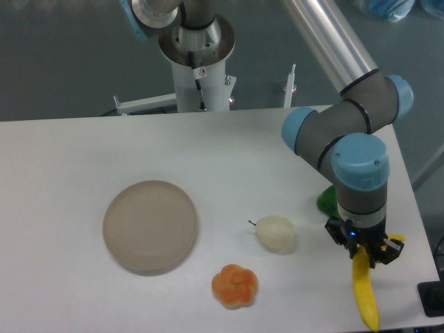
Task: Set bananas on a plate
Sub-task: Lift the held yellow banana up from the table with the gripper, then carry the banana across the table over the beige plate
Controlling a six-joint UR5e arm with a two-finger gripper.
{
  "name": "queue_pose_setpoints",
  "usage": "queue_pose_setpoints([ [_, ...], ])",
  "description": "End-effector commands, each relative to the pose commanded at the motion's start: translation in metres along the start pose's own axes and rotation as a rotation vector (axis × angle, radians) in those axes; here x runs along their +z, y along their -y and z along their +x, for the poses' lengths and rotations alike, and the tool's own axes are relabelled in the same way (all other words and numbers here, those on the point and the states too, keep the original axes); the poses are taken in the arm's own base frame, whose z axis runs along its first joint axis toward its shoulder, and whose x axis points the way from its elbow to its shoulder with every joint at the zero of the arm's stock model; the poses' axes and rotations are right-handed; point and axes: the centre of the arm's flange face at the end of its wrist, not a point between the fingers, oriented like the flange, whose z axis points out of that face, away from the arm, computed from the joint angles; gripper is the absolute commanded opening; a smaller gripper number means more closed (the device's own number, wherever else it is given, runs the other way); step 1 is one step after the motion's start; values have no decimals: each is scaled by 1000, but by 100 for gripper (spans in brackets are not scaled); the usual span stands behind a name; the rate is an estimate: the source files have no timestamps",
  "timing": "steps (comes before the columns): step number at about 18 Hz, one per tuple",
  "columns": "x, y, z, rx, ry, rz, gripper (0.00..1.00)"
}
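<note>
One arm is reaching down at the right side of the white table [83, 152], and its gripper [363, 255] is closing around the upper end of the banana [365, 295]. The banana is hanging or leaning steeply below the fingers, its lower tip pointing toward the table's front edge; whether that tip is touching the surface cannot be told. The plate [150, 225] is sitting well apart on the left, with nothing on it. Between plate and gripper, a whitish pear-like fruit [276, 232] is lying near the middle, and an orange lobed fruit [234, 285] is resting just in front of it. A green object [327, 201] is peeking out behind the arm.
</note>
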Motion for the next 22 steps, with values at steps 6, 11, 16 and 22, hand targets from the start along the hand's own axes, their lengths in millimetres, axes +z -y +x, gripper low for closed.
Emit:
queue_pose_setpoints([
  [6, 2, 0, 1, 0, 0, 7, 31],
  [11, -1, 0, 5, -12, -6, 17, 31],
  [16, -2, 12, 15, -52, -23, 43, 31],
  [22, -24, 27, 49, -161, -46, 55, 31],
])
